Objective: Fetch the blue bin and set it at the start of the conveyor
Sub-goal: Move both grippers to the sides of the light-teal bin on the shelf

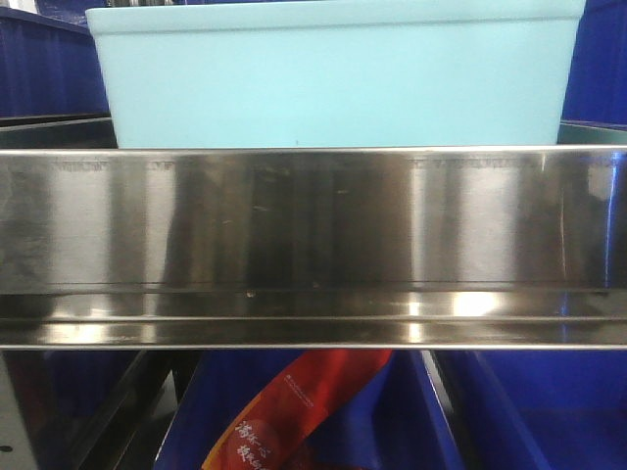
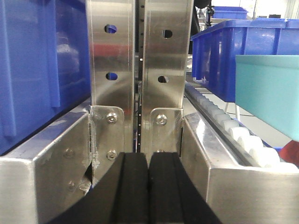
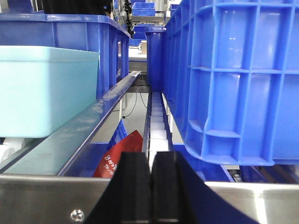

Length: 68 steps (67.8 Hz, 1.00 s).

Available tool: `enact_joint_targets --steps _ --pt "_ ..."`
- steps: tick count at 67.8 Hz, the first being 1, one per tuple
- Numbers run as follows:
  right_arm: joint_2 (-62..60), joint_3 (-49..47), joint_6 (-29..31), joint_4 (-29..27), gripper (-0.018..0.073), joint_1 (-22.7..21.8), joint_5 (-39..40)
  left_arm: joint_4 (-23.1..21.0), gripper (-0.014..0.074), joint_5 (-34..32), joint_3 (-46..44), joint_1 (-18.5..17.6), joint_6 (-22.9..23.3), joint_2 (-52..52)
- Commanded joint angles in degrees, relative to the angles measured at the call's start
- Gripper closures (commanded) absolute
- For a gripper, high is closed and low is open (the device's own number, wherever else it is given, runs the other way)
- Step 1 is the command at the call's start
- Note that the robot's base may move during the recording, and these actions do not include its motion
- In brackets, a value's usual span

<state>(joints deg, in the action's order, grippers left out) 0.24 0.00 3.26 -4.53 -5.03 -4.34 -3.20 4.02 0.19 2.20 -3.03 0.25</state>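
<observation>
The pale turquoise blue bin sits on the shelf just behind the shiny steel front rail. It shows at the right edge of the left wrist view and at the left of the right wrist view. My left gripper is shut and empty, facing the steel uprights left of the bin. My right gripper is shut and empty, over the front rail, right of the bin. The conveyor start is out of view.
Dark blue ribbed storage bins stand on both sides. White roller tracks run along the shelf. A red packet lies in a blue bin on the lower shelf.
</observation>
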Motion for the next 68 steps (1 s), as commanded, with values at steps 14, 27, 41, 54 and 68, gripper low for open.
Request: enact_joint_targets --steps 14,27,41,54,68 --pt "-0.24 0.00 0.33 -0.10 0.0721 0.10 1.39 0.08 0.0707 -3.59 -0.19 -0.18 0.01 -0.25" --pt "-0.24 0.00 0.33 -0.10 0.0721 0.10 1.39 0.08 0.0707 -5.16 -0.19 -0.18 0.01 -0.25" --pt "-0.24 0.00 0.33 -0.10 0.0721 0.10 3.81 -0.48 0.0707 -5.67 -0.19 -0.18 0.01 -0.25" --pt "-0.24 0.00 0.33 -0.10 0.0721 0.10 8.03 -1.55 0.0707 -6.34 -0.19 -0.18 0.01 -0.25" --pt "-0.24 -6.67 -0.59 -0.99 0.0721 0.10 5.45 -2.21 0.0706 -3.25 -5.50 -0.18 0.01 -0.25"
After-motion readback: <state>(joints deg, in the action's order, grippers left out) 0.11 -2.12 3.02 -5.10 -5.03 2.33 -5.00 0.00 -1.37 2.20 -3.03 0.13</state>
